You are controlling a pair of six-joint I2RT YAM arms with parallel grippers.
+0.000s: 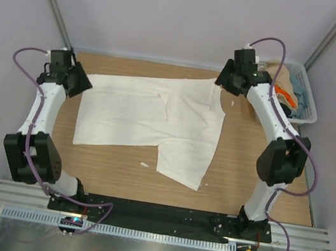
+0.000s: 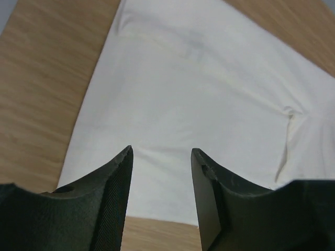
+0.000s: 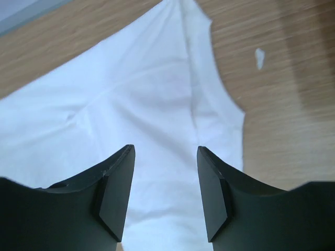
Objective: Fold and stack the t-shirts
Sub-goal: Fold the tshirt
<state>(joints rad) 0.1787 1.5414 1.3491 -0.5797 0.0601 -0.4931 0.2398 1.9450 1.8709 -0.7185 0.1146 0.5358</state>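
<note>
A white t-shirt lies spread on the wooden table, stretched from far left to far right with one part hanging toward the near side. My left gripper hovers over its far-left edge, open, with cloth and a strip of wood showing between the fingers. Over the shirt's far-right corner my right gripper is open too; the white cloth lies below its fingers, not pinched. More t-shirts, tan, orange and pale blue, sit bunched in the basket.
A white lattice basket stands at the table's far right corner, just behind the right arm. Small white scraps lie on the wood near the shirt's edges. Grey walls close in the table on three sides.
</note>
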